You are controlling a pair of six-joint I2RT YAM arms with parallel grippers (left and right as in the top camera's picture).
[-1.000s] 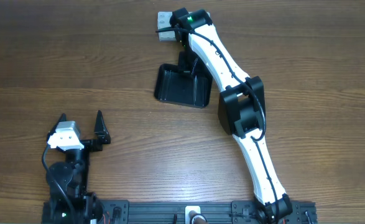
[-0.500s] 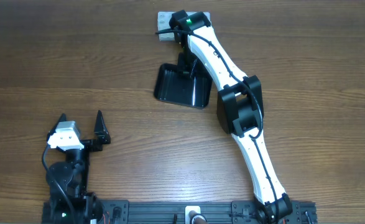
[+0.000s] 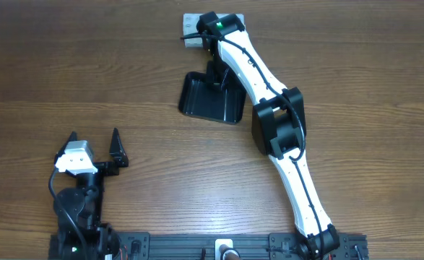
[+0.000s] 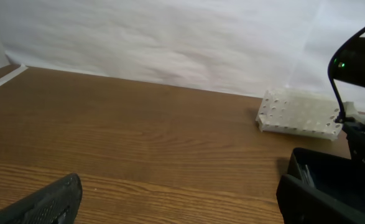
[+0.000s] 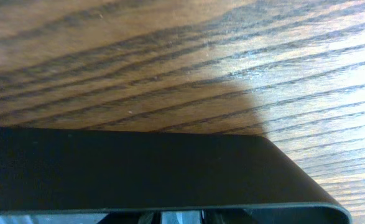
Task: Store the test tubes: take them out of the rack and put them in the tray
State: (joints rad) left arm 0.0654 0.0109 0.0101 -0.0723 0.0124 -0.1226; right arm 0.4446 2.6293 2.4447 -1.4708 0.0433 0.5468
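Left gripper (image 3: 94, 136) spread wide, well apart from tray (image 3: 197, 105).

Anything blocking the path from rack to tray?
Only the right tool: otherwise bare table between the rack and the tray. The right tool is itself there, at the tray's rack-side rim.

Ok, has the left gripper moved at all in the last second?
No. In the top view the left gripper sits at the same spot above the base rail as before, open and well short of the tray.
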